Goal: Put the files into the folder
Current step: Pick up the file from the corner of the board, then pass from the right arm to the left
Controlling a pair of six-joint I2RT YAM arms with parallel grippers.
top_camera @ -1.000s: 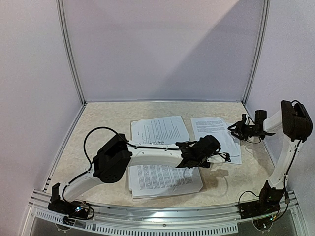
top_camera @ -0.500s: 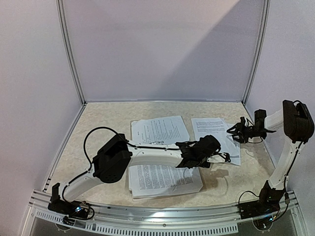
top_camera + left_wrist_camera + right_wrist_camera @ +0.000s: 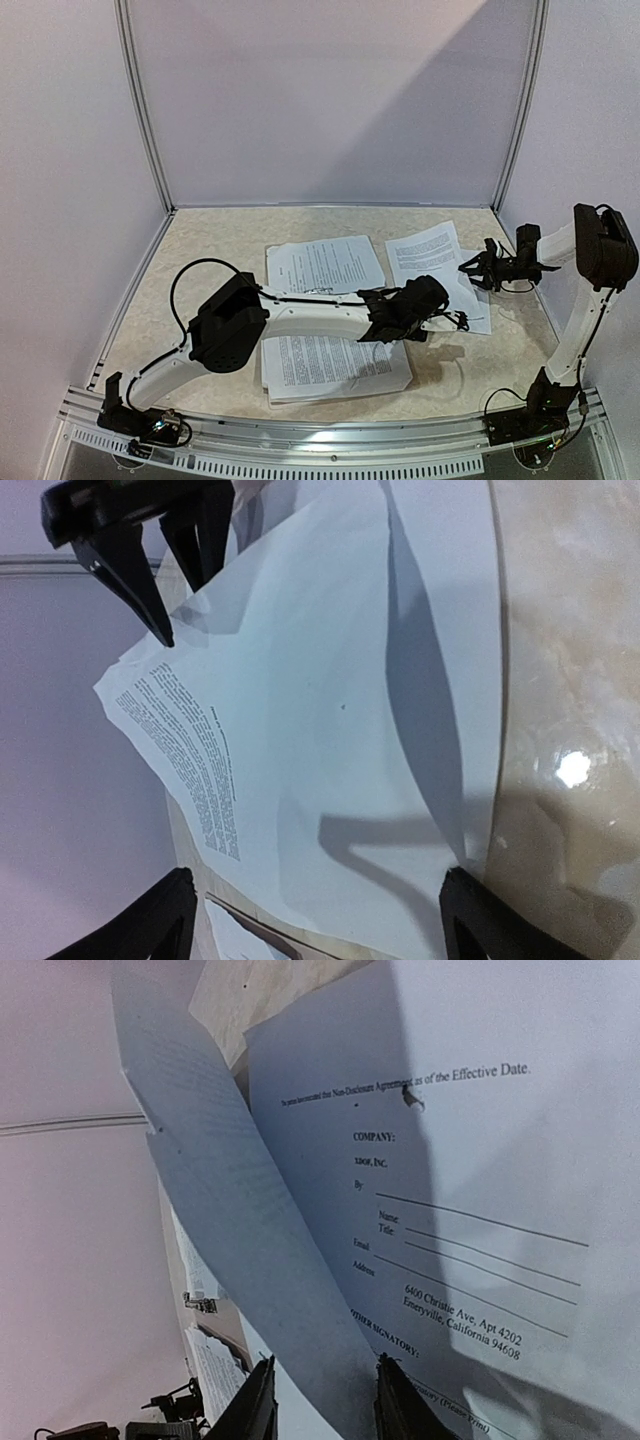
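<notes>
Beige mottled worktop (image 3: 220, 250), boxed in by pale lilac walls (image 3: 330, 100) and metal posts. Files (image 3: 325, 265) spread mid-worktop, a stack (image 3: 335, 365) nearer the front, more at right. Left arm (image 3: 300, 318) slung across the middle sheets, left hand (image 3: 455, 320) spread wide, holding nothing. Right hand (image 3: 468, 268) closing on a raised sheet's edge. Folder not clearly made out.

The sheet (image 3: 500, 1140) reads "as of the Effective Date.", "COMPANY:", "Name:", "Title:", "6400 Christie Ave, Apt 4202 Emeryville, California 94608", "OTHER SIGNATORY:".
</notes>
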